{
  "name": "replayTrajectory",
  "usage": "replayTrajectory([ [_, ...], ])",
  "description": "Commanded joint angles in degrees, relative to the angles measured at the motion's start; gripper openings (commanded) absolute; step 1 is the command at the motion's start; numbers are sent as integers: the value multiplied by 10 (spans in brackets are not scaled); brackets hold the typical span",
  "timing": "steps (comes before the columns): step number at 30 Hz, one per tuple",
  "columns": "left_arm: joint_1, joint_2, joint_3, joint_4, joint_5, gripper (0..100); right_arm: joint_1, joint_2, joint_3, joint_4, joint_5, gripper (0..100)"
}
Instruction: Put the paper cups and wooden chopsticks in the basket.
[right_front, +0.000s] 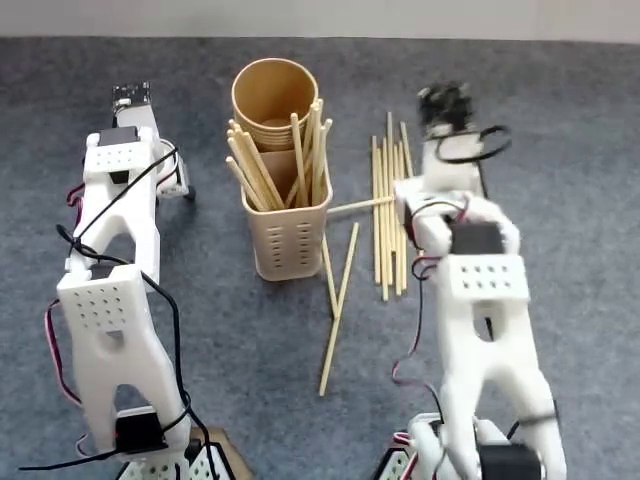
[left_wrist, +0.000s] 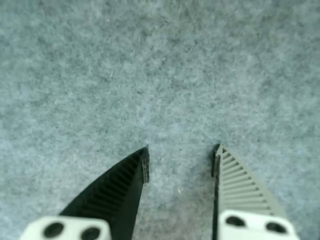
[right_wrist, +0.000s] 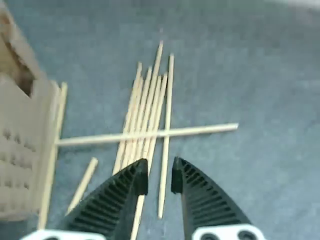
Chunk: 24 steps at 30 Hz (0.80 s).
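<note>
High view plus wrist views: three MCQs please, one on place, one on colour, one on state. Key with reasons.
1. Where are the paper cups?
A. Lying flat, away from the basket
B. Stacked in the basket
C. Tipped over in front of the basket

2. What colour is the basket?
A. Green
B. Black
C. Beige

3. How is the left gripper?
A. Open over bare carpet
B. Shut on a chopstick
C. Shut on a cup

Key: 1 B, the high view shows the cups standing inside the basket. 2 C, its perforated wall is beige. 3 A, the left wrist view shows its jaws wide apart with carpet beneath.
</note>
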Motion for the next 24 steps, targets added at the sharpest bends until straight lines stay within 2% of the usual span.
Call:
replayTrajectory([
  [1, 21, 4, -5, -15, -5, 217, -5, 59, 44, -73, 6, 89],
  [9, 21, 26, -26, -13, -5, 217, 7, 222, 67, -204, 11, 89],
  [12, 21, 26, -26, -13, -5, 217, 6, 256, 36, -205, 24, 107],
  [18, 21, 26, -26, -13, -5, 217, -7, 263, 31, -205, 27, 242],
  [24, 21, 26, -26, -13, -5, 217, -7, 269, 40, -205, 27, 249],
])
